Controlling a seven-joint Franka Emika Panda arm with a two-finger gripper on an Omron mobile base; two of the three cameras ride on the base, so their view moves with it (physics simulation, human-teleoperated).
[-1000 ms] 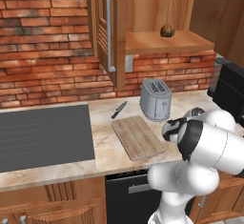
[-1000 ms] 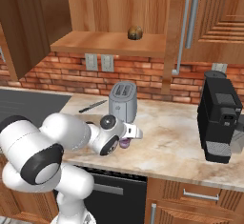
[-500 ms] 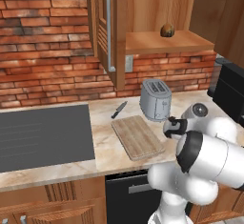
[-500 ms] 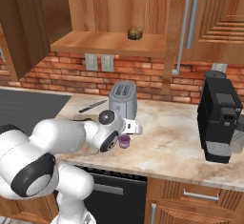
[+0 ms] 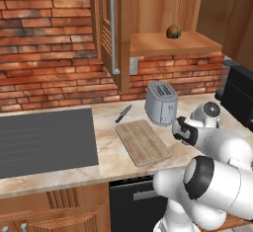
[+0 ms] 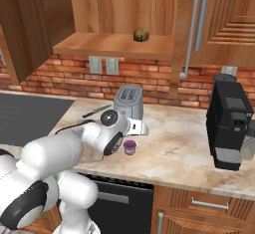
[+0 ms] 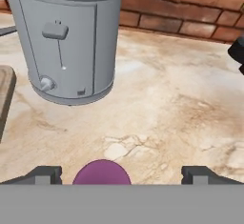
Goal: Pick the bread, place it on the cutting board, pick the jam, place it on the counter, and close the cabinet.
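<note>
counter (image 6: pixel 174 148): jam (image 6: pixel 130 147) | toaster (image 5: pixel 161 102) | cutting board (image 5: pixel 142 141) (bare) | knife (image 5: pixel 123 113)

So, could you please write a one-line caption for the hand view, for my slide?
Open gripper low over the counter, its fingertips clear above the purple jam, with the grey toaster behind.

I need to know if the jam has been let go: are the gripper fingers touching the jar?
Apart. In the hand view the fingertips stand wide on either side of the jam, with bare counter showing in both gaps.
</note>
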